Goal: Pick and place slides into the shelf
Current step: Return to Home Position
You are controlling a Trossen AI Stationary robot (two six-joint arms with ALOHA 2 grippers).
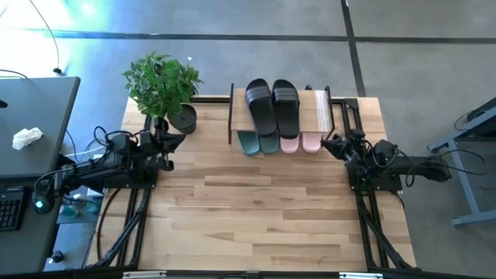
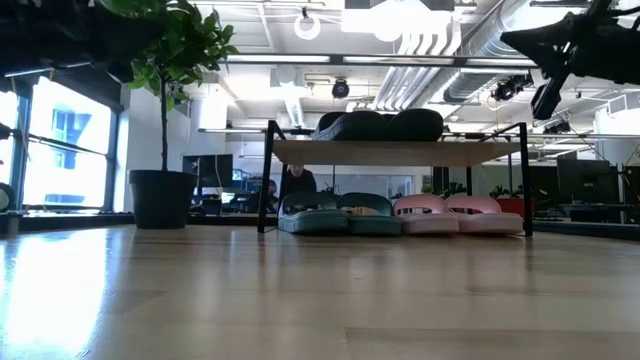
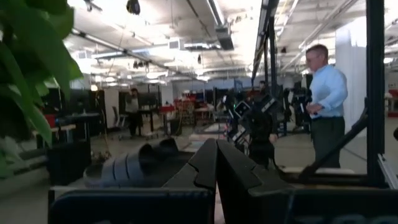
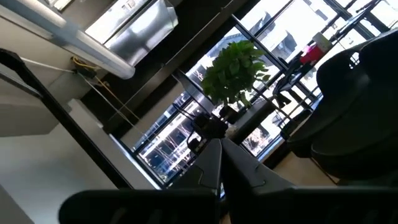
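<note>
I count all six slides on the shelf [image 1: 322, 108], which stands at the far edge of the table [image 1: 256, 225]. The two black slides [image 1: 272, 105] lie side by side on its light top board. The two green slides [image 1: 258, 142] and the two pink slides [image 1: 300, 142] sit in a row underneath, toes poking out toward me. From the low view the four lower ones line up neatly between the black legs, green pair beside pink pair, touching or nearly so. I see no slide loose on the tabletop, so I judge the placing finished. What is left, as far as I can tell, is only parking the arms.

The left gripper [image 1: 174, 142] sits near the potted plant [image 1: 163, 81], well apart from the shelf. Its wrist view shows the fingers pressed together with nothing between them. The right gripper [image 1: 332, 144] hangs just beside the shelf's right end, raised off the table, with its fingers likewise closed and empty. A person [image 3: 326, 106] stands in the room beyond, away from the table.
</note>
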